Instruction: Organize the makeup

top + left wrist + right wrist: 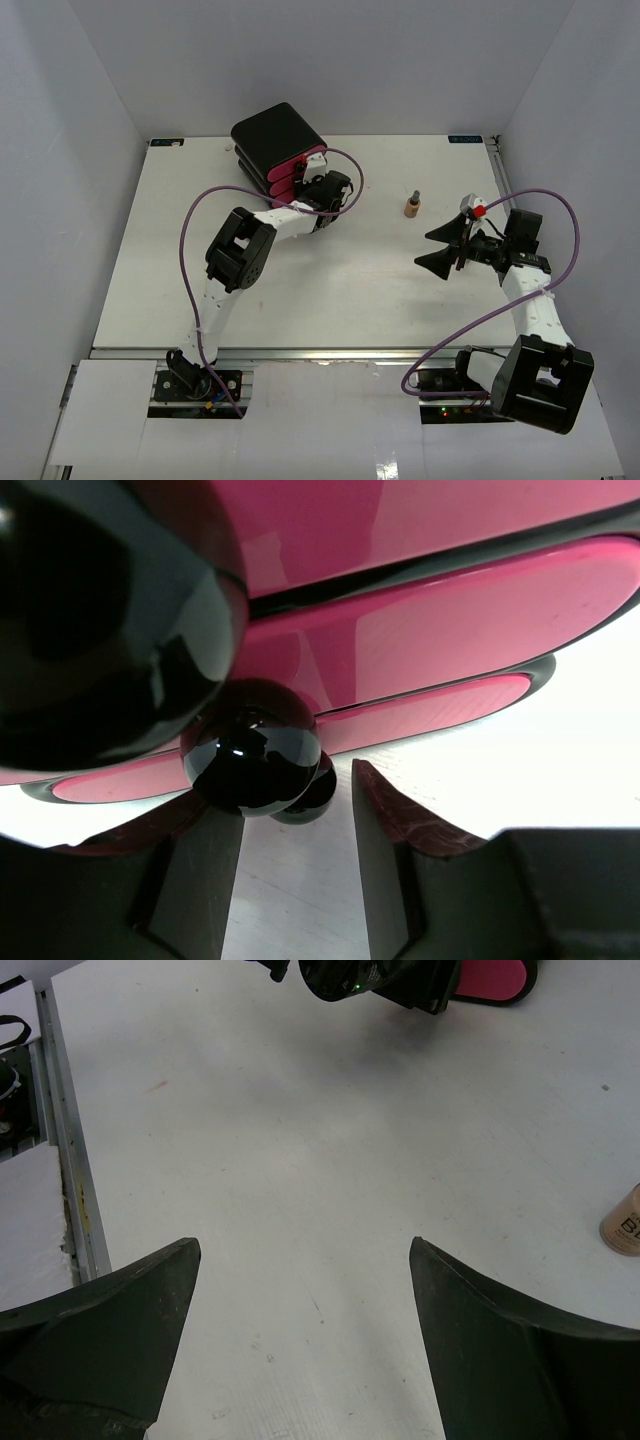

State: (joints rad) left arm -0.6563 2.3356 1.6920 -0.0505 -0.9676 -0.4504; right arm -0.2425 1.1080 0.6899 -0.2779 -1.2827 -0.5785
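Observation:
The small tan dark-capped bottle stands upright on the table right of centre. It shows at the right edge of the right wrist view. My right gripper is open and empty, just in front of and to the right of the bottle, over bare table. My left gripper is at the pink drawer fronts of the black box. Its jaws stand apart, with a glossy black drawer knob at the tip of the left finger, not clamped. The lipstick tubes and the orange tube are out of view.
The black box with three pink drawers stands at the back centre-left. A small red-and-white thing shows by the right wrist; I cannot tell what it is. Purple cables loop over both arms. White walls enclose the table.

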